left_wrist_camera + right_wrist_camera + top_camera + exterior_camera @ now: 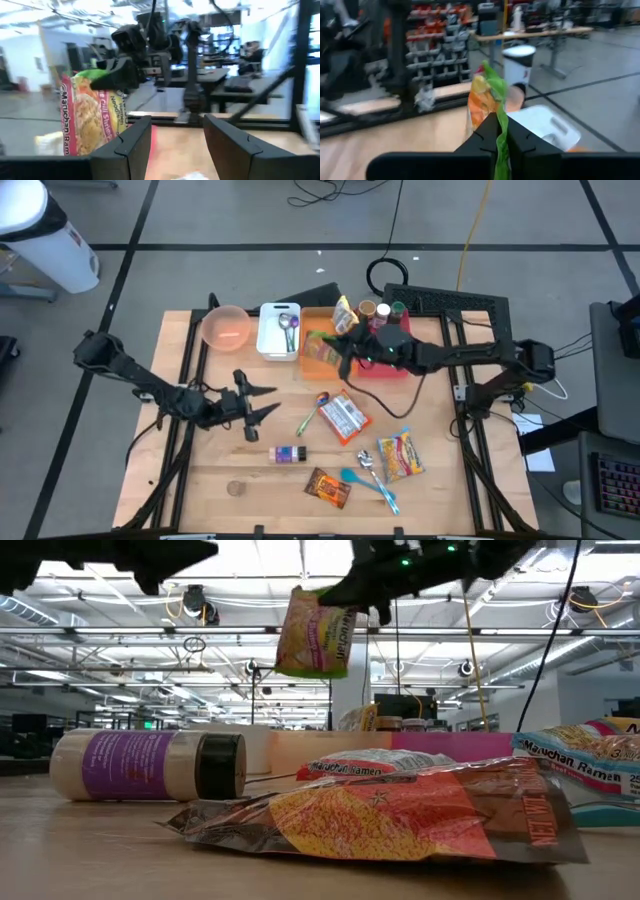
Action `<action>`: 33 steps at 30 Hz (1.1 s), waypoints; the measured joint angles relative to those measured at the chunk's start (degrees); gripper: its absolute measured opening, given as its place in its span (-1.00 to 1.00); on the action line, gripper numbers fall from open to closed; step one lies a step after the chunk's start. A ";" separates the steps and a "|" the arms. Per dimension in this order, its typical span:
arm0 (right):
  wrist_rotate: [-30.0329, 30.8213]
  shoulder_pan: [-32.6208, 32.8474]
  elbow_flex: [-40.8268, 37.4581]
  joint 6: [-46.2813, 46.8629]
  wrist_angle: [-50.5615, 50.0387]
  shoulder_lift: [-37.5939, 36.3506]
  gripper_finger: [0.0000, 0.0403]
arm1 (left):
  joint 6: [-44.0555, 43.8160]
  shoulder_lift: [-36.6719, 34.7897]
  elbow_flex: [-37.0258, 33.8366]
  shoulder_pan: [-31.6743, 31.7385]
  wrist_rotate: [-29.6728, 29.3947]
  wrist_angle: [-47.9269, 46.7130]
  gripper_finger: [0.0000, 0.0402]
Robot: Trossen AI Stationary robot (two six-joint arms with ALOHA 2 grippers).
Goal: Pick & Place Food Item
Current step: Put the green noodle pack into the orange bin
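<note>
1. Your right gripper (pixel 343 343) is pinched shut on the top seam of the green-and-orange Maruchan ramen packet (pixel 316 633), so the packet hangs free, clear of the clutter below.
2. It's dangling over the orange bin (pixel 322 356) next to the white tray (pixel 277 332), which looks like the drop spot to me.
3. Your left gripper (pixel 262 400) just waits over the wooden table (pixel 450 490), fingers apart, holding nothing.
</note>
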 joint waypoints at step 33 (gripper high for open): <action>19.55 -9.60 13.58 7.08 -0.63 24.26 -1.00 | 1.52 -0.23 0.00 5.39 8.97 0.99 -0.07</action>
